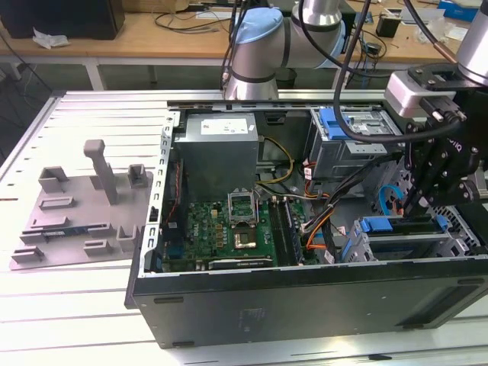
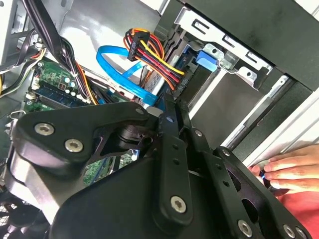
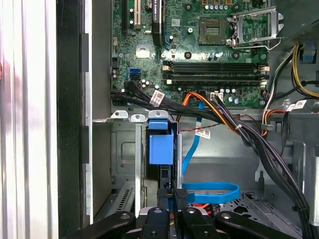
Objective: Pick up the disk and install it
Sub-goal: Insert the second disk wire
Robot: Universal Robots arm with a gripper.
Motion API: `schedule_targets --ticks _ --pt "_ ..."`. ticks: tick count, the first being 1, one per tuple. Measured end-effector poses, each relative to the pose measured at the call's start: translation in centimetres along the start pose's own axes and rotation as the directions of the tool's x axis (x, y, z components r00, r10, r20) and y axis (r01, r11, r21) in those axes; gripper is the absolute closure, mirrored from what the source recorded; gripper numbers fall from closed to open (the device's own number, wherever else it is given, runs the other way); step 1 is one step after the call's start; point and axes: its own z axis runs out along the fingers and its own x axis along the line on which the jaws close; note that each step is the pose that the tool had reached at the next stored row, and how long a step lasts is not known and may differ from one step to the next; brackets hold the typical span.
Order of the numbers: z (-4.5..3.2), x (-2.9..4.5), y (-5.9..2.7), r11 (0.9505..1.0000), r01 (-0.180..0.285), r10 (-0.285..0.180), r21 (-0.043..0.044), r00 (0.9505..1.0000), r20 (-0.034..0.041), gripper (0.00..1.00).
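Observation:
The disk stands on edge in a slot of the metal drive cage, its blue bracket end near the cage mouth by the motherboard. In the exterior view the disk's blue bracket shows in the cage at the case's lower right. My black gripper reaches down onto the cage from the exterior view's right. Its fingers are drawn together right behind the bracket, at the disk's dark upper edge. In the second wrist view the gripper points at the blue edge beside the coloured power cables.
A person's hand with a red sleeve is over the table, clear of the case's outer wall. Black cable bundles and a blue flat cable cross beside the cage. A grey power-supply box, motherboard and rear drive bay crowd the case.

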Motion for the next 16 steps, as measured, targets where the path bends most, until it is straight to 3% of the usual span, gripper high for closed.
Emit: schedule_targets --ticks 16 --pt "0.56 -0.01 -0.03 1.0000 0.000 0.000 0.0000 1.0000 -0.0001 0.84"
